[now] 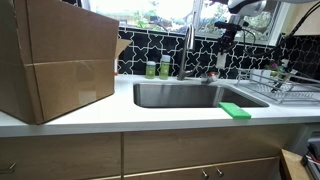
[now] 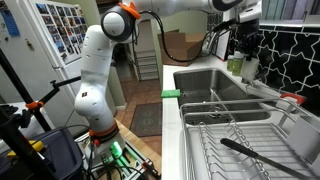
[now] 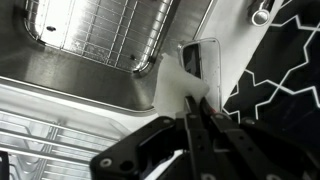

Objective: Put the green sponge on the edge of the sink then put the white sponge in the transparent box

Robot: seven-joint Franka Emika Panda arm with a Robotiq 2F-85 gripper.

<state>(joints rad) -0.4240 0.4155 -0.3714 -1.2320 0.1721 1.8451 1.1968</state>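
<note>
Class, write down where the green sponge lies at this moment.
In an exterior view, the green sponge lies on the counter at the front rim of the sink, near its right-hand corner in the picture, with the dish rack further right.

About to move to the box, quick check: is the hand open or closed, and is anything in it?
Hand: closed, apparently on the white sponge, which sticks out from its tips in the wrist view.

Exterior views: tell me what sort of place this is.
Most likely a kitchen: a steel sink with a faucet set in a white counter, a wire dish rack, and a black tiled backsplash.
</note>
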